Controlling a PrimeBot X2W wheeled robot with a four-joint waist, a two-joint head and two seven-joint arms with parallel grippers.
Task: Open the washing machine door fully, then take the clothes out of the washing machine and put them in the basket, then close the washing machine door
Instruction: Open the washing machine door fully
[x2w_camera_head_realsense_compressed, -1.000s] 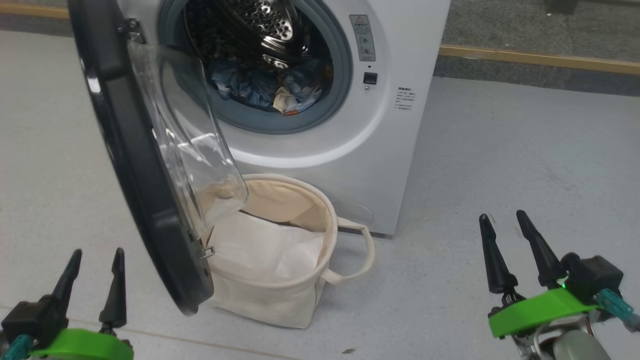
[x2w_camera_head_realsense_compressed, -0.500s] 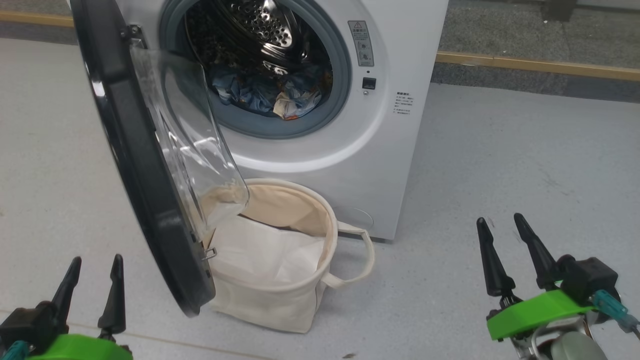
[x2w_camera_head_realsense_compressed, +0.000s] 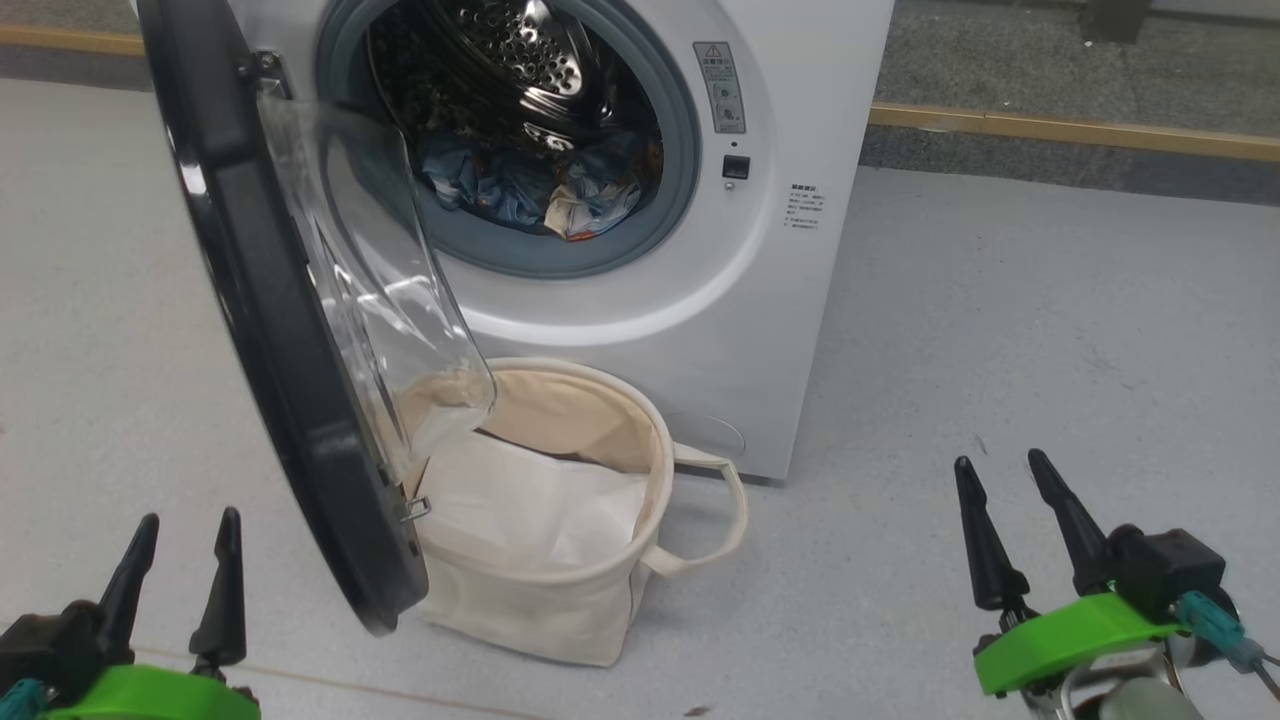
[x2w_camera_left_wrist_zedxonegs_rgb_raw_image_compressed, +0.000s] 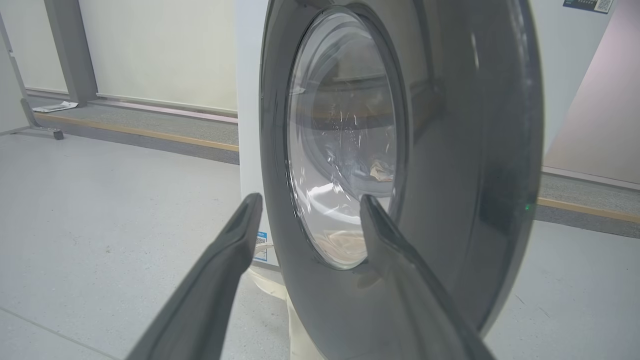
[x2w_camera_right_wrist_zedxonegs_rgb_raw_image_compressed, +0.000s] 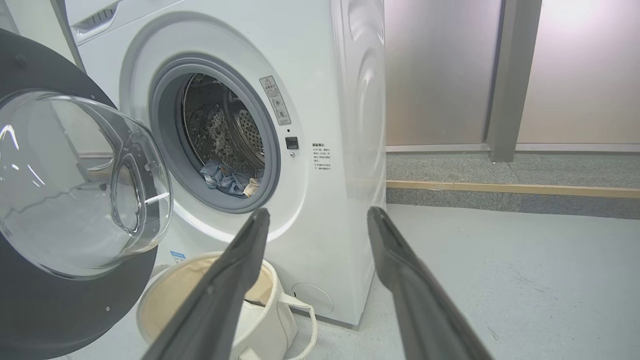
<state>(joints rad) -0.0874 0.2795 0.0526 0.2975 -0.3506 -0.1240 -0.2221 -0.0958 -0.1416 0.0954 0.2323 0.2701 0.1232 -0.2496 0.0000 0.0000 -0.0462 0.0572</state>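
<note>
The white washing machine (x2w_camera_head_realsense_compressed: 800, 90) (x2w_camera_right_wrist_zedxonegs_rgb_raw_image_compressed: 320, 65) stands ahead with its black-rimmed door (x2w_camera_head_realsense_compressed: 270, 330) (x2w_camera_left_wrist_zedxonegs_rgb_raw_image_compressed: 450, 165) (x2w_camera_right_wrist_zedxonegs_rgb_raw_image_compressed: 60, 295) swung out toward me, about edge-on in the head view. Blue clothes (x2w_camera_head_realsense_compressed: 520, 185) (x2w_camera_right_wrist_zedxonegs_rgb_raw_image_compressed: 227, 180) lie at the bottom of the steel drum. The cream basket (x2w_camera_head_realsense_compressed: 560, 610) (x2w_camera_right_wrist_zedxonegs_rgb_raw_image_compressed: 272, 320) sits on the floor under the opening, partly behind the door, with a white sheet (x2w_camera_head_realsense_compressed: 520, 510) inside. My left gripper (x2w_camera_head_realsense_compressed: 185, 525) (x2w_camera_left_wrist_zedxonegs_rgb_raw_image_compressed: 310, 205) is open, low at the left, close to the door's outer face. My right gripper (x2w_camera_head_realsense_compressed: 1000, 465) (x2w_camera_right_wrist_zedxonegs_rgb_raw_image_compressed: 317, 215) is open and empty, out to the right.
Grey floor (x2w_camera_head_realsense_compressed: 1050, 330) spreads to the right of the machine. A raised dark strip with a wooden edge (x2w_camera_head_realsense_compressed: 1080, 130) runs along the back. Pale wall panels and a grey post (x2w_camera_right_wrist_zedxonegs_rgb_raw_image_compressed: 510, 80) stand behind.
My right gripper sits a little lower in the head view than a second ago. The whole picture has shifted slightly, so the camera moved. Door, clothes and basket are unchanged.
</note>
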